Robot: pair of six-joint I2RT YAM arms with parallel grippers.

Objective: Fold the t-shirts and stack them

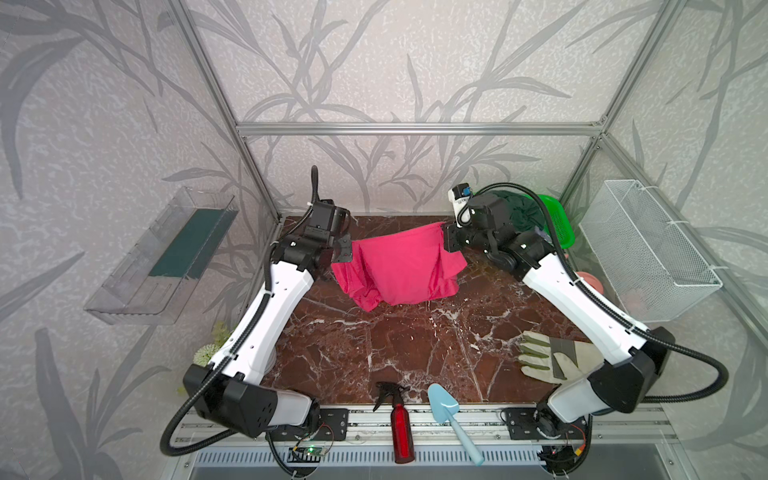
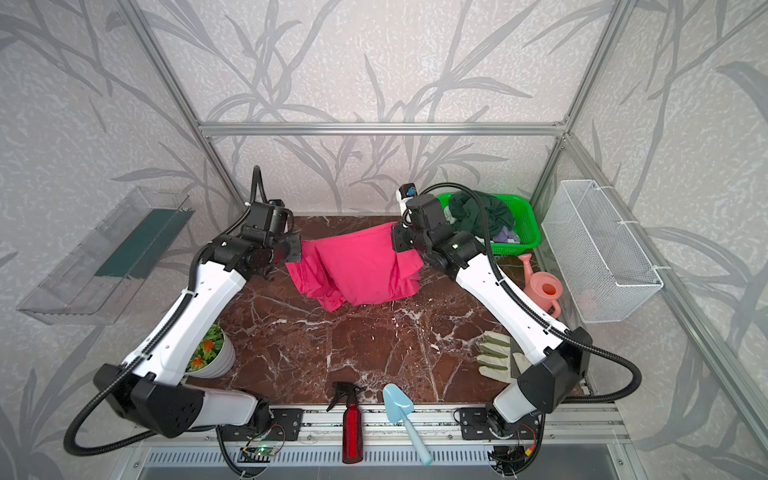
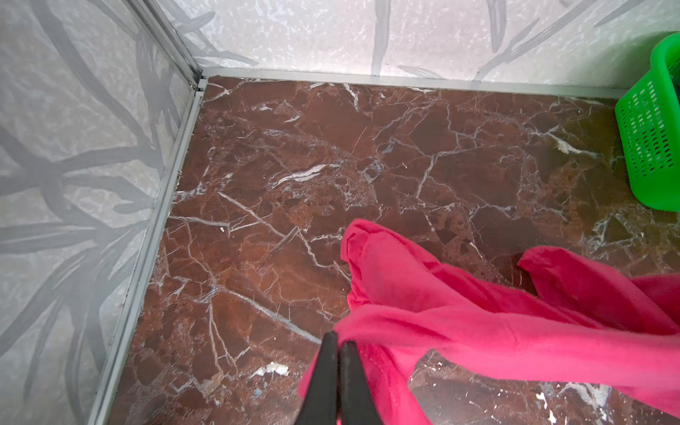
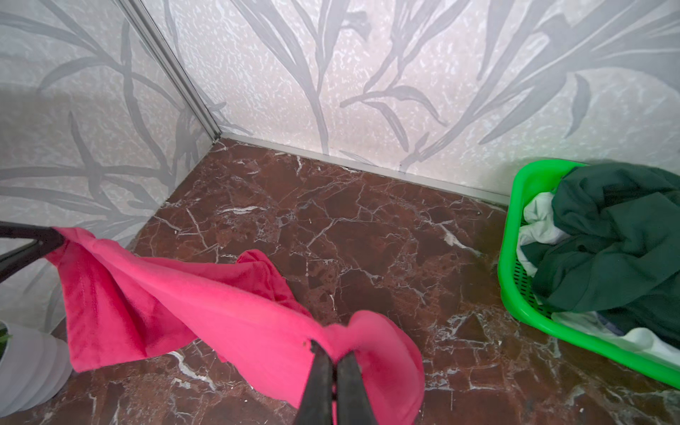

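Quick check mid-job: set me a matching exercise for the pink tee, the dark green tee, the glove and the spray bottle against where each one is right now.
Things:
1. pink t-shirt
2. dark green t-shirt
3. work glove
4. red spray bottle

Places:
A. in the green basket
B. at the front edge, beside the blue trowel
C. held up between the left gripper and the right gripper
D. flat on the table, by the right arm

Pairs: 1-C, 2-A, 3-D, 4-B

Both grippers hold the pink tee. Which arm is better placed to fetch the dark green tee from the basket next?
Right, probably. The green basket holding the dark green tee sits in the far right corner, close beside the right gripper; the left gripper grips the pink tee across the table.
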